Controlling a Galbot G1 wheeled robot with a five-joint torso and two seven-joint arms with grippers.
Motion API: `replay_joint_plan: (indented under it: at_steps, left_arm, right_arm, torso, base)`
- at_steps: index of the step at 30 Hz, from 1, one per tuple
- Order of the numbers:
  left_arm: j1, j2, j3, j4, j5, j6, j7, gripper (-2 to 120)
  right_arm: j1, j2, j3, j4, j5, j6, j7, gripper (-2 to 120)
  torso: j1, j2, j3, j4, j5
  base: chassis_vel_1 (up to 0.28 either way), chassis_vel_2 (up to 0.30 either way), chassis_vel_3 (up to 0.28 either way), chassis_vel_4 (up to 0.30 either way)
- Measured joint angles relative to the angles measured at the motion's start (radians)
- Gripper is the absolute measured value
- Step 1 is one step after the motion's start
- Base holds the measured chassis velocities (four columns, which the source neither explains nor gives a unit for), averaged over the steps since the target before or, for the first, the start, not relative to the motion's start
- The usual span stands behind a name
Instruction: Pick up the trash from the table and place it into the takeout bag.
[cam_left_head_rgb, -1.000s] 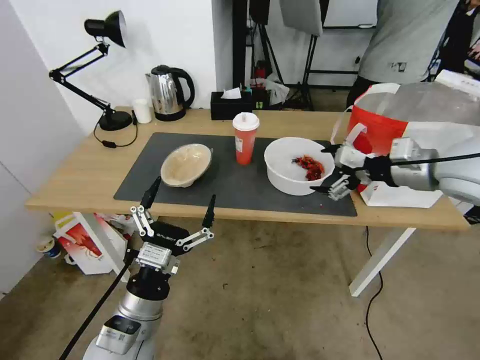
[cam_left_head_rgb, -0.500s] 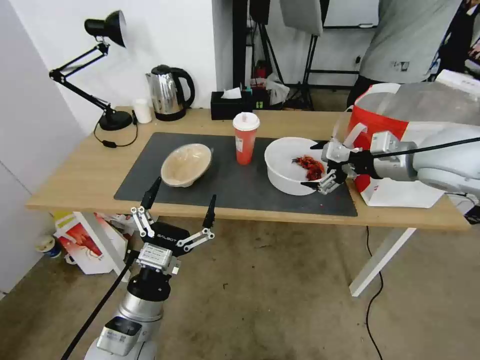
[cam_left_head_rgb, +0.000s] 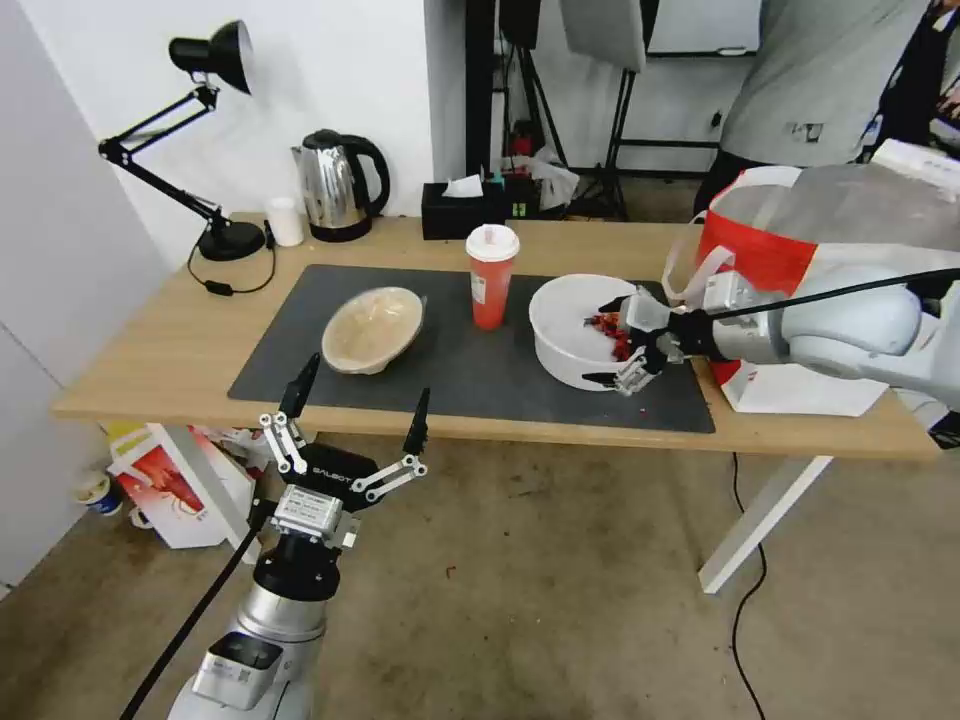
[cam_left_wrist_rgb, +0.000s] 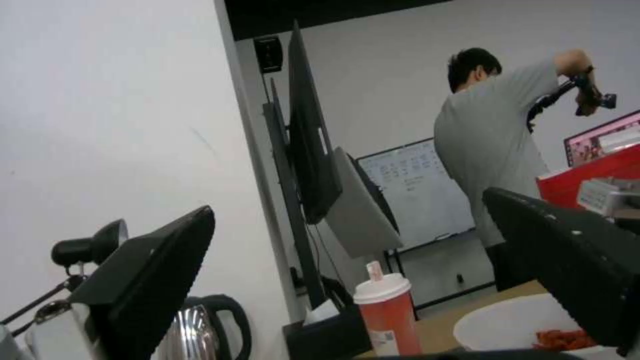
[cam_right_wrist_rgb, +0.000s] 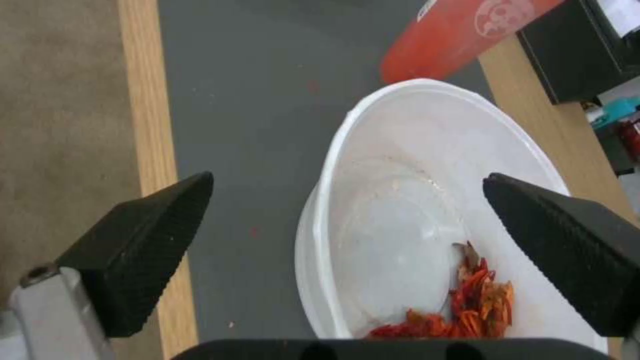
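Since 1 second earlier my right gripper (cam_left_head_rgb: 606, 339) had slid leftward from the bowl's right side until its spread fingers straddled the near right rim of the big white bowl (cam_left_head_rgb: 570, 335), 1 finger over the red scraps (cam_left_head_rgb: 608, 324) inside, the other outside above the dark grey mat (cam_left_head_rgb: 330, 345). It gripped nothing. My right wrist camera showed the same: the 2 black fingertips (cam_right_wrist_rgb: 143, 245) wide apart, the rim (cam_right_wrist_rgb: 327, 200) between them, scraps (cam_right_wrist_rgb: 467, 305) heaped at 1 side of the bowl's floor.

Nearest me, my left gripper (cam_left_head_rgb: 360, 400) hung in front of the table's front edge (cam_left_head_rgb: 150, 412), fingers open and empty, pointing up, with "GALBOT" printed on its body. A smaller red-and-white bag (cam_left_head_rgb: 170, 480) sat on the floor under the table.

On the mat, the shallow beige bowl (cam_left_head_rgb: 372, 328) lay tilted, its mouth facing the front. The tall red cup (cam_left_head_rgb: 491, 275) stood upright just left of the white bowl, apart from it, white lid on top; its label was too small to read. The takeout bag (cam_left_head_rgb: 760, 255) stood to the right of the bowl, close behind my right arm, mouth open upward, white handles drooping toward the bowl.

Farthest back stood a desk lamp (cam_left_head_rgb: 205, 60), a small white cup (cam_left_head_rgb: 285, 221), a steel kettle (cam_left_head_rgb: 335, 185) and a black tissue box (cam_left_head_rgb: 461, 208).
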Motion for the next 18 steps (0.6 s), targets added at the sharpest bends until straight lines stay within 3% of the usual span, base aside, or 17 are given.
replay_joint_plan:
  at_steps: [18]
  left_arm:
    - [-0.007, 0.005, -0.025, 0.005, -0.021, -0.001, 0.002, 100]
  right_arm:
    - [-0.15, -0.027, 0.077, -0.064, -0.025, 0.0, -0.007, 100]
  torso:
    - [0.0, 0.0, 0.0, 0.0001, 0.0]
  base:
    - [0.0, 0.0, 0.0, 0.0]
